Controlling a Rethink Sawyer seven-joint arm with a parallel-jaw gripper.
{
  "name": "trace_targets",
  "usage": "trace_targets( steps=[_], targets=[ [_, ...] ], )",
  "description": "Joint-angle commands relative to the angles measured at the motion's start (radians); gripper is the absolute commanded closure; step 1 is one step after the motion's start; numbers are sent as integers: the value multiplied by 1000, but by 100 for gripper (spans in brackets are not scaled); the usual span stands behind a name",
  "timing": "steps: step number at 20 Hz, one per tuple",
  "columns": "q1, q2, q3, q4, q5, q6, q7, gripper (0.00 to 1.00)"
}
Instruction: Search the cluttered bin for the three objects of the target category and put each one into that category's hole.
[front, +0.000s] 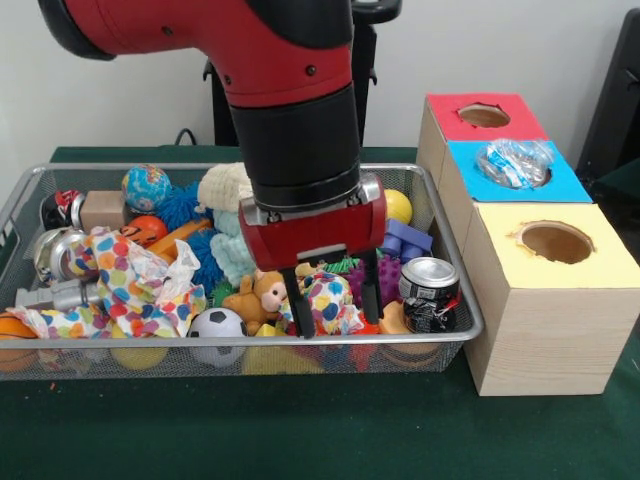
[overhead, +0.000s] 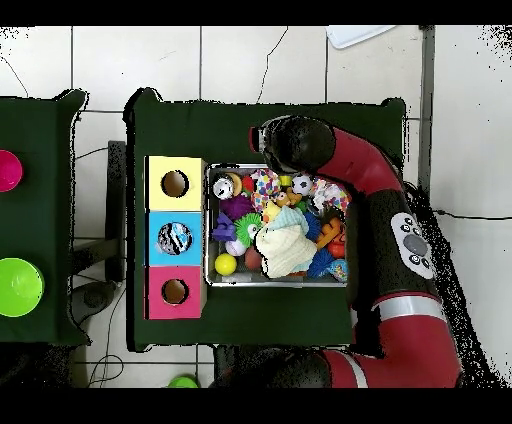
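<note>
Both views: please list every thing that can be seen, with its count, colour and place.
bin: one, silver mesh, on the green table, full of toys.
box: one, pale wood, tops red, blue, yellow, beside the bin.
bottle: one, clear, sitting in the blue hole.
can: one, silver and black, bin corner nearest the box.
football: one, black and white, bin's front edge.
bear: one, brown, beside the football.
globe ball: one, blue, bin's back.
cloths: two, spotted, many colours, one in the bin's left part, one by the hand's fingers in the front view.
bowls: two, green and pink, on the side table.
hand: one, red with black fingers, open, low over the toys.
</note>
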Motion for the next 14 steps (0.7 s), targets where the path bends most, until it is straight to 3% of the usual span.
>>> trace_targets(
  steps=[1, 7, 14],
  targets=[
    [22, 65, -14, 9, -47, 48, 96, 0],
    [22, 84, -35, 14, -60, 41, 101, 0],
    [41, 100, -76, 14, -62, 132, 119, 0]
  ],
)
